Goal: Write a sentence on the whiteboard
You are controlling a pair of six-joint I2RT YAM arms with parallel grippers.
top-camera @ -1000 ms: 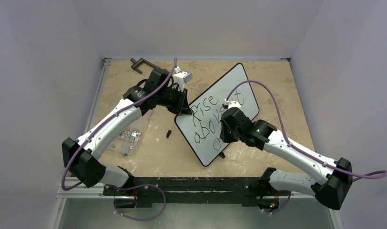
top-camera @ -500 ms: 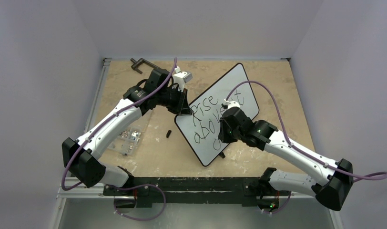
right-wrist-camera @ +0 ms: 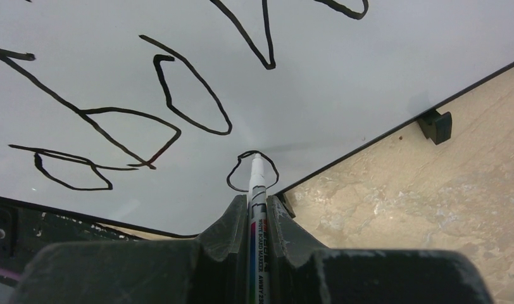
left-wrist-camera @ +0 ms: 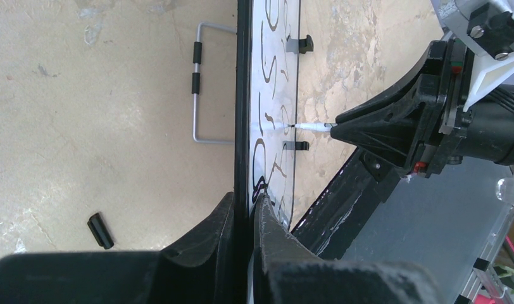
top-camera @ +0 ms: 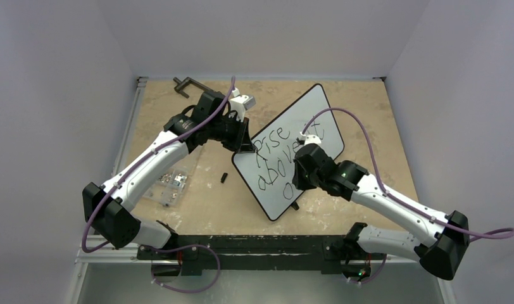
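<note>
Support comes from our left claw, pinching the rim of the whiteboard to steady it; our right claw squeezes the marker, tip on the sentence.

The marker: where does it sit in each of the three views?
Top external: hidden under the right hand.
Left wrist: centre right, the marker with its tip on the whiteboard.
Right wrist: bottom centre, clamped between the fingers.
Shared landmark: the sentence on the whiteboard.

One left claw, one right claw, one whiteboard, one marker, one small black cap, one clamp.
</note>
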